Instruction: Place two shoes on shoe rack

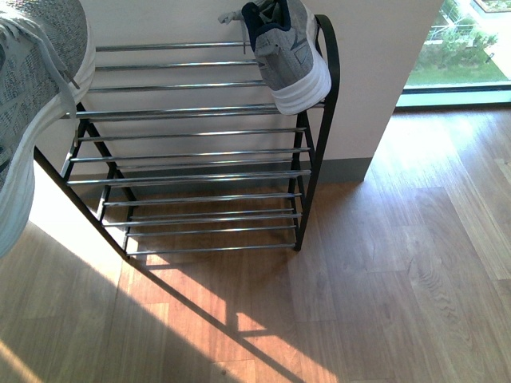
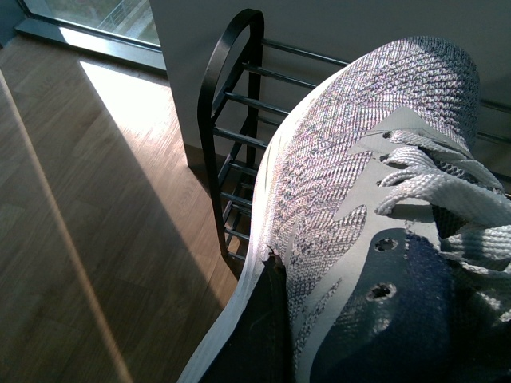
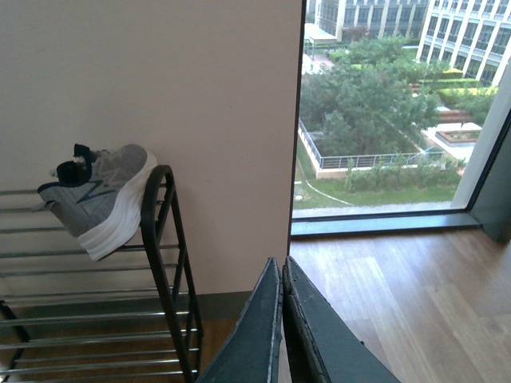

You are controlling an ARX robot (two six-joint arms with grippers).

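Two grey knit sneakers are in view, and one shoe rack stands against the pale wall on the wood floor. The rack has two black side frames with rounded tops, and its chrome bars form three tiers in the front view.

The first sneaker is on the top tier at the rack's right end. It sits upright, with its white sole on the bars and the right side frame just beside it. Its navy-lined opening faces up, its toe points to the wall and its heel reaches the tier's front bar.

The second sneaker is off the floor at the left edge of the front view, very near the camera and in front of the rack's left end. Its white sole and laces show. In the left wrist view this same shoe fills most of the picture. The left gripper is grasping it, though only one dark finger shows, pressed along the sole edge.

The right gripper is clenched with nothing between its two fingers, and is to the right of the rack. One large window is beyond it
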